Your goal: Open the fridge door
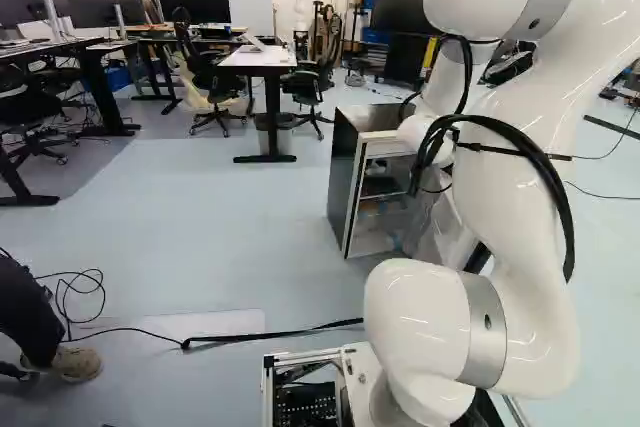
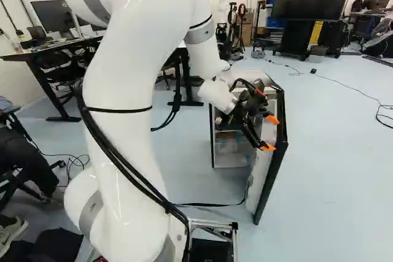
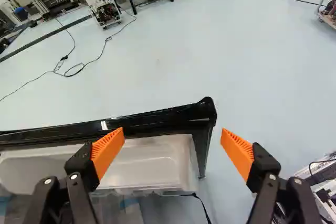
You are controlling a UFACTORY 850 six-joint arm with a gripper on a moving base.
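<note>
And here's the black two-fingered end effector (image 3: 172,151), fingers spread wide, the half-open, black-edged white fridge door (image 3: 157,120) showing its corner between them, likely lined up to push it wider from inside.

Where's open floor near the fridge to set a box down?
In the right base view, the floor lies bare from the open door to the cable; in the left base view, between fridge and table. Crowded: the door's top, where the gripper hangs.

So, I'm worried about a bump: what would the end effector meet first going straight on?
Probably the open fridge door, near its top free corner, ahead of the end effector; the distance is unclear.
</note>
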